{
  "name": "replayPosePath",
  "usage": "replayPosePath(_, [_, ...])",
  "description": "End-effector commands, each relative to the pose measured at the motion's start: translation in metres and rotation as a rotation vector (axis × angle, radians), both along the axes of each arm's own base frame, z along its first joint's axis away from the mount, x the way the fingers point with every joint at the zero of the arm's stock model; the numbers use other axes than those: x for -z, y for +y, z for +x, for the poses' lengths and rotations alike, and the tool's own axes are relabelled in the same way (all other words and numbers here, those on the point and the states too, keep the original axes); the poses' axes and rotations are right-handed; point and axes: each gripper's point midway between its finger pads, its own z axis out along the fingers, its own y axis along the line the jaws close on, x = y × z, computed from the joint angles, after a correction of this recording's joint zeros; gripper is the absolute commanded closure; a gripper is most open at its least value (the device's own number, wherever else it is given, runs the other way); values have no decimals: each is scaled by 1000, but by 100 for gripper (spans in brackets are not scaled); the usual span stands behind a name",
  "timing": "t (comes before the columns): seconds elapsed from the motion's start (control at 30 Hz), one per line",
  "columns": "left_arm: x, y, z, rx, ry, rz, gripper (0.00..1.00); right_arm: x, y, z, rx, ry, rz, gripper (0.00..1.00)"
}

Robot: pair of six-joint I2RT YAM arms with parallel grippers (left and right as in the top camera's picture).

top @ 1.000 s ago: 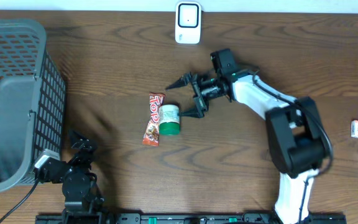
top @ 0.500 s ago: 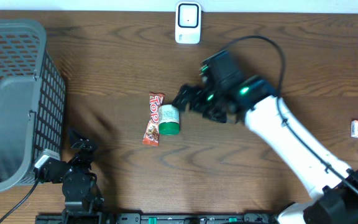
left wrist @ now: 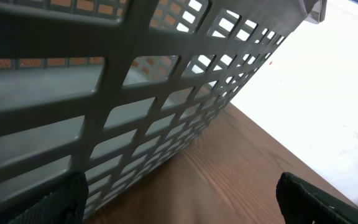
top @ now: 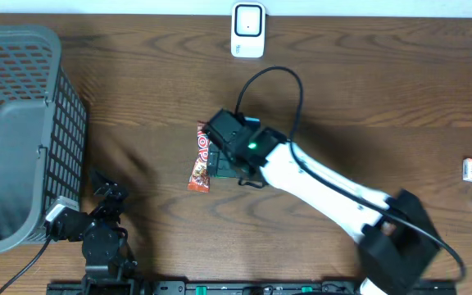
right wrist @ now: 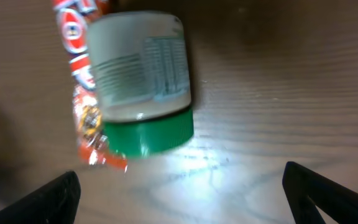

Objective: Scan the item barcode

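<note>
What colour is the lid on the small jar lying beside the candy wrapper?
Green lid; clearest in right wrist view.

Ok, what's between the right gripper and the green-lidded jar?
Only bare table between right gripper and jar in the right wrist view; the candy bar lies along the jar's side.

We found the red snack wrapper (right wrist: 79, 62) touching the left side of the white green-lidded jar (right wrist: 143, 68), while bare wooden tabletop (right wrist: 278, 93) lay open to its right; the grey plastic mesh basket (top: 68, 123) blocked the far left.
</note>
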Motion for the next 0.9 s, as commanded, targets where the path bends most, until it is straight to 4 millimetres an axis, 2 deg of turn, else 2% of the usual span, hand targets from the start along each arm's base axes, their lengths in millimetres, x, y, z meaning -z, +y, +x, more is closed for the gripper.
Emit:
replayPosePath(0.0, [11, 3, -2, -19, 35, 5, 3, 18, 13, -2, 53, 43, 26, 2])
replayPosePath(0.1, [11, 3, -2, -19, 35, 5, 3, 22, 29, -3, 53, 56, 79, 3])
replayPosePath(0.2, [11, 3, -2, -19, 35, 5, 3, 20, 35, 0, 53, 29, 95, 4])
replayPosePath(0.5, [11, 3, -2, -19, 35, 5, 3, 33, 29, 2, 72, 4, 31, 13])
replayPosePath(0.67, [11, 3, -2, -19, 35, 5, 3, 42, 25, 5, 80, -10, -5, 23])
replayPosePath(0.87, [11, 3, -2, -19, 35, 5, 3, 47, 27, 5, 74, -23, -23, 23])
